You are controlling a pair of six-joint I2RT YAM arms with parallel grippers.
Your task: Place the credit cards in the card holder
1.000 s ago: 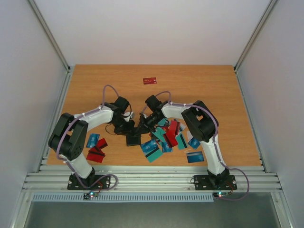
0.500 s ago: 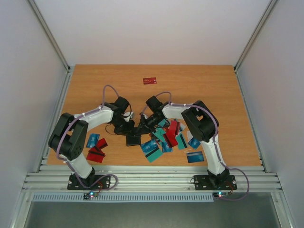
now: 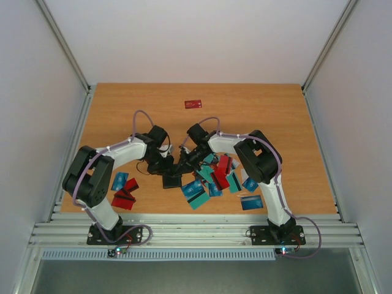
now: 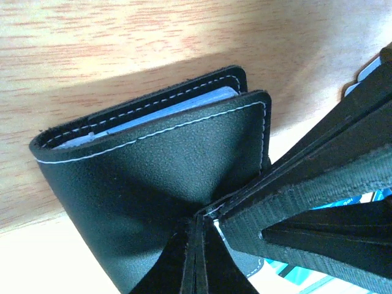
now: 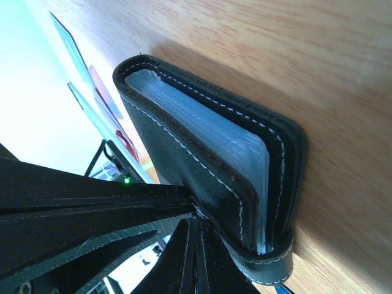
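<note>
We see the card holder [image 3: 172,181] as a small black folding case on the wooden table [image 3: 275,122], in the middle of the near half, between the two arms. Up close it is grained black leather with white stitching along its edges. Its covers stand slightly apart around a stack of clear plastic sleeves [image 5: 202,131]. We cannot tell whether any sleeve has a card in it.

The left gripper [image 4: 195,257] has its jaws pressed together on the outer cover, and the leather puckers toward the pinch. The right gripper [image 5: 195,251] is likewise clamped tight on the holder's edge.

Only the top view shows all the credit cards [image 3: 211,177]. A heap of red, teal and blue ones lies just right of the holder under the right arm, a smaller group [image 3: 124,190] lies beside the left arm, and a lone red card [image 3: 193,104] lies well apart on the far side. Only the wrist views show the stitching and sleeves. From above, the holder is just a dark square below the meeting fingers.
</note>
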